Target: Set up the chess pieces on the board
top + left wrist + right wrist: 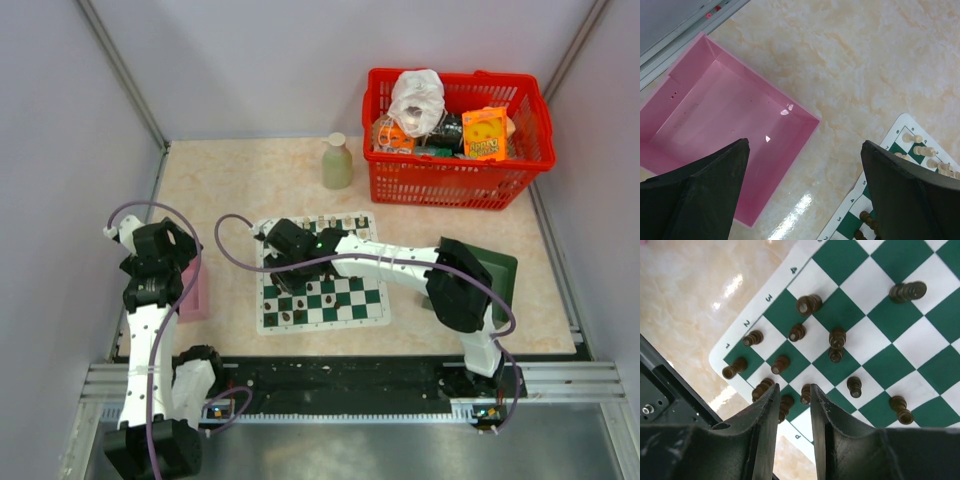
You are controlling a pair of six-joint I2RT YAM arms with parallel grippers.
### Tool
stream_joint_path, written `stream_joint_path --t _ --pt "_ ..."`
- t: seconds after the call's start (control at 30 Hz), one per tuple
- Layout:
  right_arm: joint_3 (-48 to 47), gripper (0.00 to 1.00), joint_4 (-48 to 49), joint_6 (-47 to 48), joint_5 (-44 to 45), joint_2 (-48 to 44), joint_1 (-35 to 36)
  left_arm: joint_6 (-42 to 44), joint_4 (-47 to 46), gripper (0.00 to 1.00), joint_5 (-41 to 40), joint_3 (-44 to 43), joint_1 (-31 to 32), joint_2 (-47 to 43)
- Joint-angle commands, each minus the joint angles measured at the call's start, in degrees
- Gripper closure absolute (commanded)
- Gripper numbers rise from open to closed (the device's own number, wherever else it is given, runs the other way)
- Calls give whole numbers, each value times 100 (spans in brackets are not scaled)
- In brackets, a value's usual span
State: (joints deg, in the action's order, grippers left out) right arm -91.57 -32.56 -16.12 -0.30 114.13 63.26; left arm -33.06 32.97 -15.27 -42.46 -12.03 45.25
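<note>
The green and white board (345, 300) lies at the table's middle. Cream pieces (335, 221) line its far edge, and dark pieces (290, 315) stand near its front. My right gripper (290, 264) reaches over the board's left part. In the right wrist view it (794, 387) hangs narrowly open above the board's corner (890, 315), where several dark pieces (781, 363) stand in two rows. Two of them show in the gap between its fingers (765, 410). My left gripper (805, 145) is wide open and empty. It hangs over the pink tray's edge and the bare table, left of the board (900, 126).
An empty pink tray (715, 110) lies left of the board, also seen from above (195, 292). A dark green tray (502, 272) lies at the right under the right arm. A red basket (455, 182) of goods and a pale bottle (337, 162) stand at the back.
</note>
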Motion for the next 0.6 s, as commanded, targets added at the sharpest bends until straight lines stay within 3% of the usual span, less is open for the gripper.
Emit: stream_joint_path --t 0.0,0.57 --pt "-370 69 100 -58 -111 -163 54 -16 -221 1 -64 27 -36 -113" --pt "-757 69 355 -225 -103 505 125 10 -203 1 -187 18 -45 -149"
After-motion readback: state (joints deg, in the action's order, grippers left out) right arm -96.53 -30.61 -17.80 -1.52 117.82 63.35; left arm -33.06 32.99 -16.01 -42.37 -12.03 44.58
